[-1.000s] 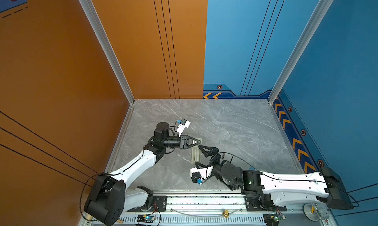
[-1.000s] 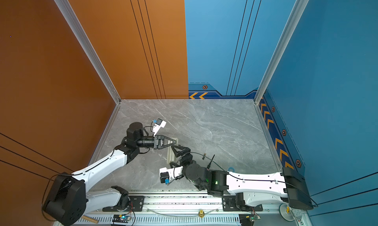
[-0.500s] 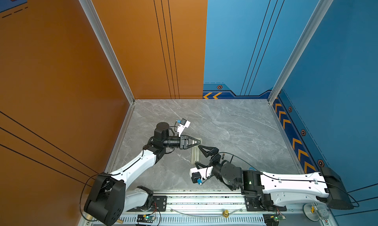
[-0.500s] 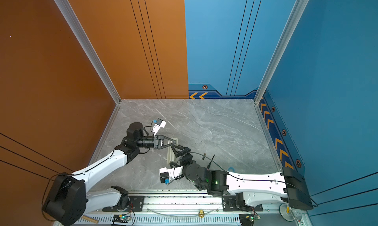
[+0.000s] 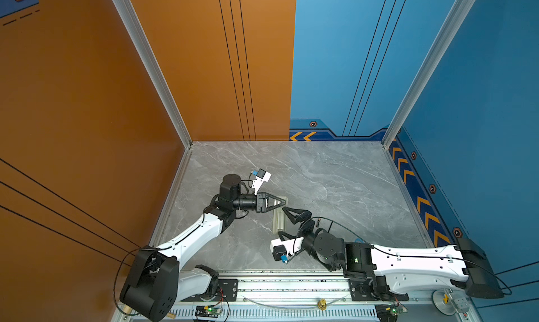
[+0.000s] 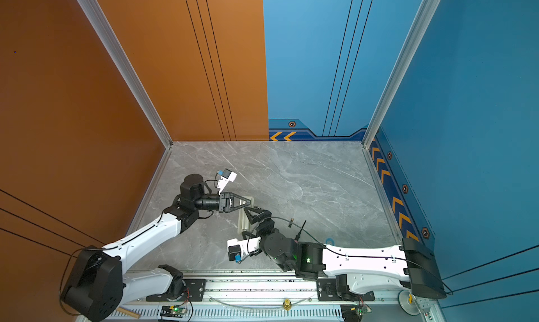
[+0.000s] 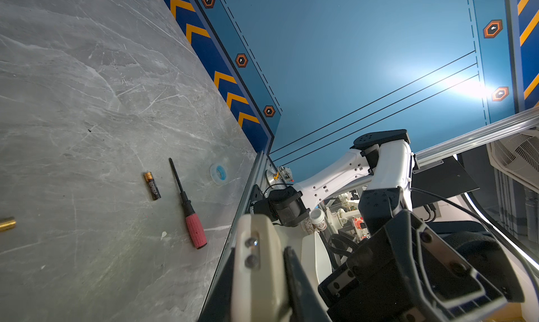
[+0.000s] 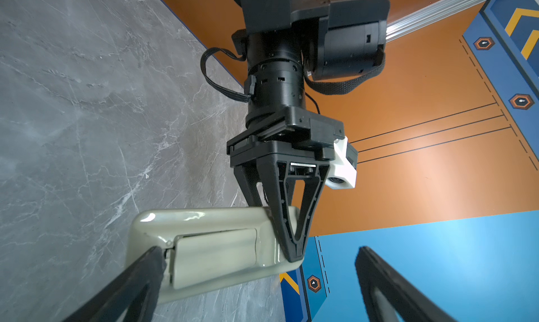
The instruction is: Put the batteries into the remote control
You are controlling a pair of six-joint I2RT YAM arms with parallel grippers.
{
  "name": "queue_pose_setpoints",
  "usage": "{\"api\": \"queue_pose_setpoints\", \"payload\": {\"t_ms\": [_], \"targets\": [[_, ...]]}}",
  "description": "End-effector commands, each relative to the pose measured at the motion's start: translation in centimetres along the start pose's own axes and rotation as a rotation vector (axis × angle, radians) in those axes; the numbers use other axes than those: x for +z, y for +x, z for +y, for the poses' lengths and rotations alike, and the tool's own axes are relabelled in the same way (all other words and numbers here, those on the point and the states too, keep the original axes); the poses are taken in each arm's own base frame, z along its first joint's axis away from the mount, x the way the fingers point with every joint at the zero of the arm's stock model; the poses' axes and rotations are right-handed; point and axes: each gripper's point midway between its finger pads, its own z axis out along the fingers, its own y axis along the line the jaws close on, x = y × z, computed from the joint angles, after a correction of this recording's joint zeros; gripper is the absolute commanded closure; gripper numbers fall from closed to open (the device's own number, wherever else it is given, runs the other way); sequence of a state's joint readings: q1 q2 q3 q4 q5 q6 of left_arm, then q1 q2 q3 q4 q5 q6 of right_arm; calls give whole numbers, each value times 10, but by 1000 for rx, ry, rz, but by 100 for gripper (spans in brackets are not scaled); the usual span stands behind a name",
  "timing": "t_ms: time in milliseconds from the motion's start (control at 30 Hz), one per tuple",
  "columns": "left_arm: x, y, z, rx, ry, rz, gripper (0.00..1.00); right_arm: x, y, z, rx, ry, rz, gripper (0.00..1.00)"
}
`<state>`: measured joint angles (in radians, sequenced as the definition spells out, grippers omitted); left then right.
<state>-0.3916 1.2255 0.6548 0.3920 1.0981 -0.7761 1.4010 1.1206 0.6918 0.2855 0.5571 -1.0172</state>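
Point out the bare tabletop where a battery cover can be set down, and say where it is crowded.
Free: the far grey marble tabletop towards the blue back wall, and its near left part beside the left arm. Crowded: the middle near strip, where the beige remote control, the left gripper and the right gripper meet; just right of them lie a black battery and a pink-handled screwdriver.

My left hand (image 8: 294,247) sits closed on one end of the slim beige plastic remote control (image 8: 215,253) high above the grey marble worktop (image 5: 335,183). My right hand (image 5: 284,221) spreads wide beside its other end. Right of them, the small dark cylindrical battery (image 7: 152,186) lies just beside the pink-handled black-shafted screwdriver (image 7: 188,208).
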Motion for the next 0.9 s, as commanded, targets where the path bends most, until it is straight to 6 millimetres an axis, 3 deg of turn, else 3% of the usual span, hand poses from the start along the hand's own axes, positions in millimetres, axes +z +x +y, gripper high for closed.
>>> {"api": "queue_pose_setpoints", "payload": {"t_ms": [0, 867], "targets": [[-2, 5, -3, -5, 23, 25, 100, -1, 2, -8, 22, 38, 18, 0], [-4, 3, -4, 2, 22, 16, 100, -4, 0, -3, 9, 34, 18, 0]]}}
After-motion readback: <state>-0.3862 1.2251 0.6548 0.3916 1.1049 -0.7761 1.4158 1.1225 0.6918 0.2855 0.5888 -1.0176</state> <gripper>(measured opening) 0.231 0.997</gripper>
